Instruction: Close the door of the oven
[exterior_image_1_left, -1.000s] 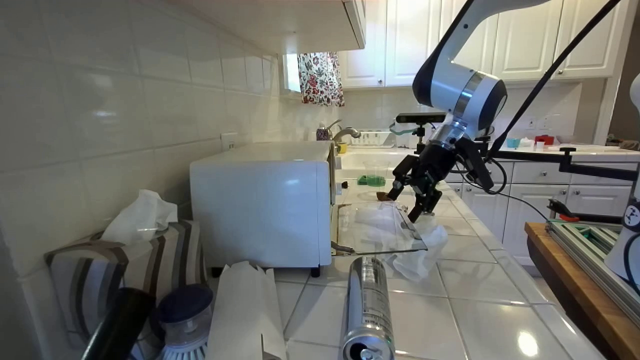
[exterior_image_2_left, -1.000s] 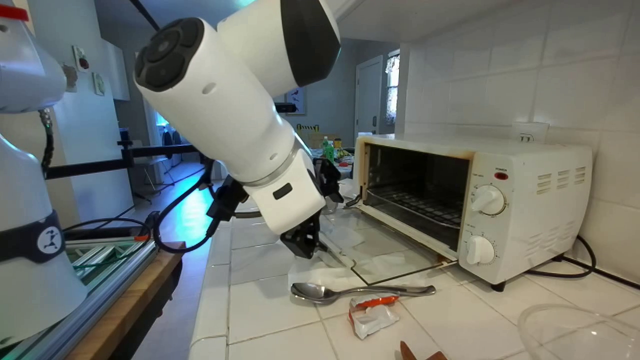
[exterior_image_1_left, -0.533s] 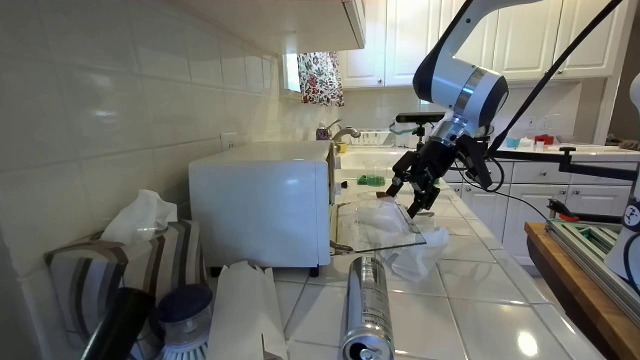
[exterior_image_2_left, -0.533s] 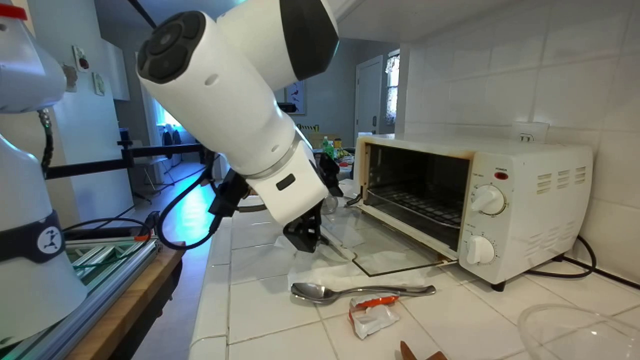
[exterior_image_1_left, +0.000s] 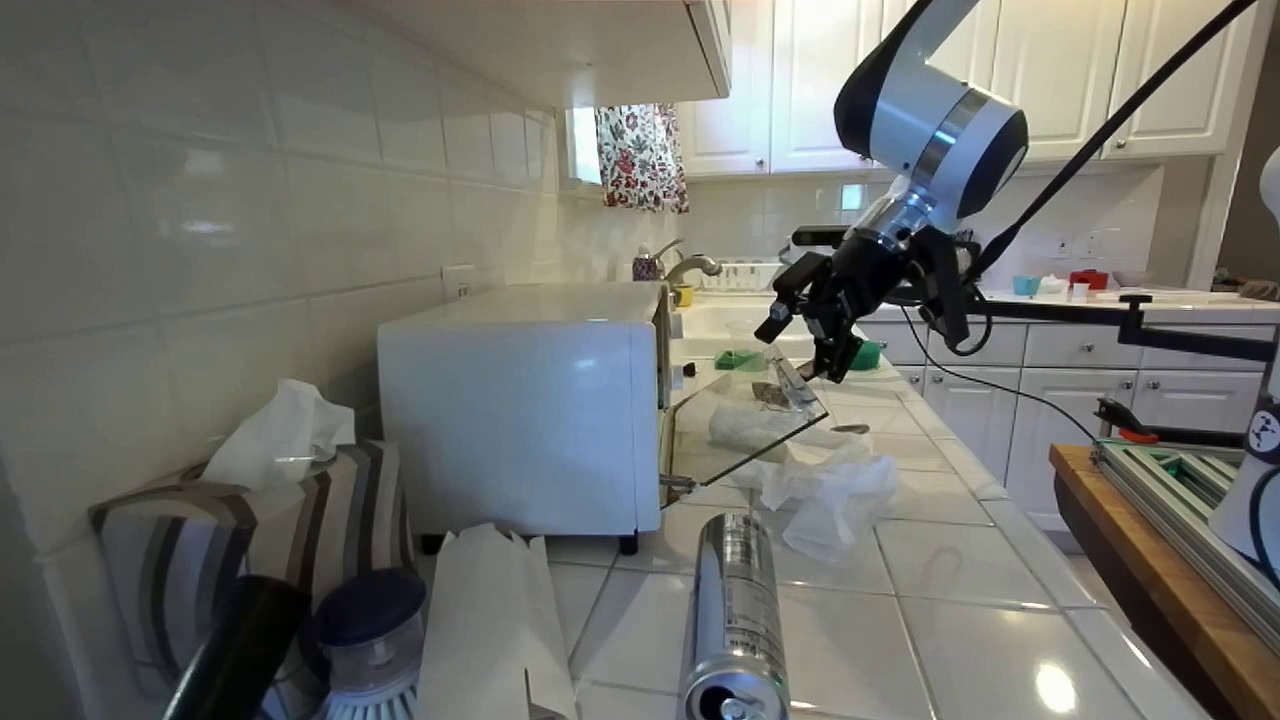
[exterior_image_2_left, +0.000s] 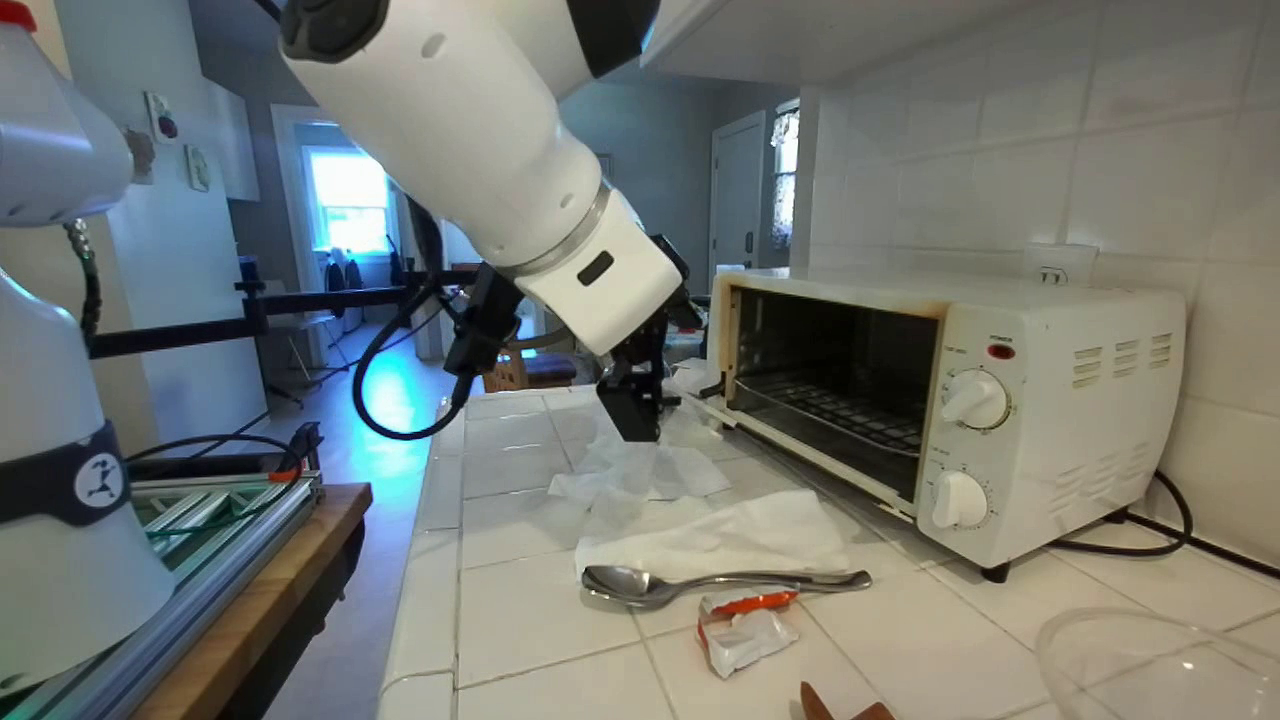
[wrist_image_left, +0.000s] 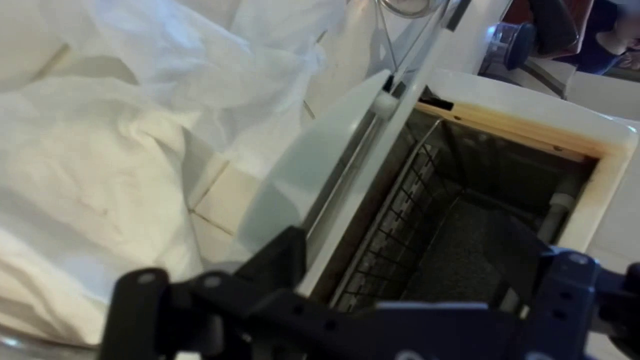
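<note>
The white oven (exterior_image_1_left: 520, 410) stands on the tiled counter against the wall; its dark inside faces out in an exterior view (exterior_image_2_left: 830, 370) and in the wrist view (wrist_image_left: 450, 240). The glass door (exterior_image_1_left: 795, 388) is tilted partway up from its bottom hinge, its outer edge raised off the counter. My gripper (exterior_image_1_left: 798, 352) is at that outer edge, its lower finger close to or touching it; contact is not clear. The fingers stand wide apart with nothing gripped, also in the wrist view (wrist_image_left: 395, 257). The door is hard to make out in an exterior view with my gripper (exterior_image_2_left: 660, 370) in front.
Crumpled white paper (exterior_image_2_left: 640, 470) lies in front of the oven. A spoon (exterior_image_2_left: 650, 587) and a torn wrapper (exterior_image_2_left: 745, 635) lie near it. A silver can (exterior_image_1_left: 740, 610) and a striped tissue box (exterior_image_1_left: 330, 510) stand beside the oven. A cupboard (exterior_image_1_left: 600, 50) hangs above.
The door has swung up from almost flat to a clear tilt. My gripper has risen with its outer edge. The paper under the door is uncovered.
</note>
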